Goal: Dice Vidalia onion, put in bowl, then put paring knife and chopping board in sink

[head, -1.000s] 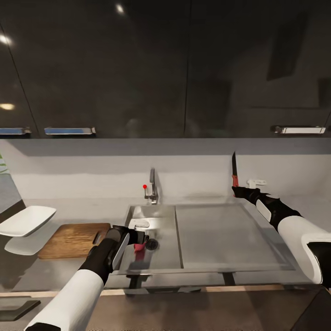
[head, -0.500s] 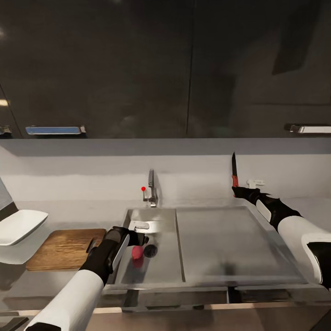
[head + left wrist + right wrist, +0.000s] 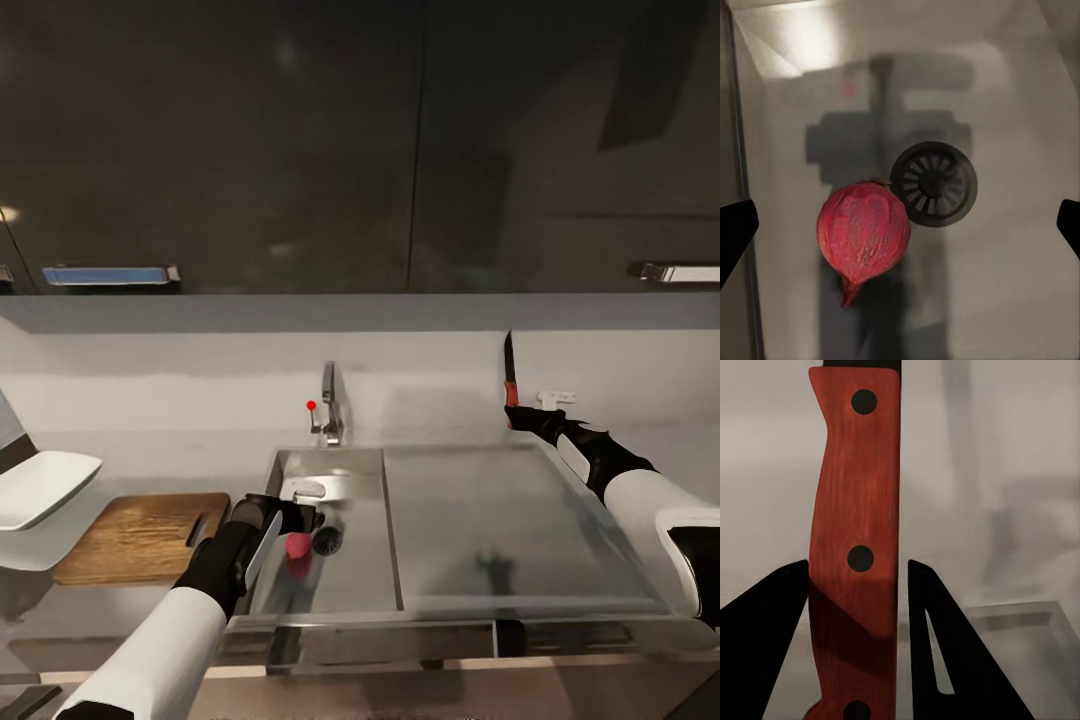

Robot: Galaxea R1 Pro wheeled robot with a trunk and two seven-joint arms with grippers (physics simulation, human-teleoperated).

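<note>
The fingers (image 3: pixel 736 231) of the left gripper (image 3: pixel 305 520) are standing wide apart over the sink (image 3: pixel 360 570), framing the Vidalia onion (image 3: pixel 862 232), which is lying on the basin floor just beside the round drain (image 3: pixel 934 184), untouched by either tip. The right gripper (image 3: pixel 855 577) is clamping its fingers on the red handle of the paring knife (image 3: pixel 510 375), holding the blade upright above the drainboard. Judging by this, the task is barely starting: the knife is in hand, but the onion is not yet lifted, and dicing, filling the bowl (image 3: pixel 40 487) and sinking the knife and chopping board (image 3: pixel 135 535) are all waiting; both bowl and board are sitting on the table left of the sink. Compared with the earlier frames, the whole view is shifting, so the camera is moving, while the arms are keeping much the same pose.
</note>
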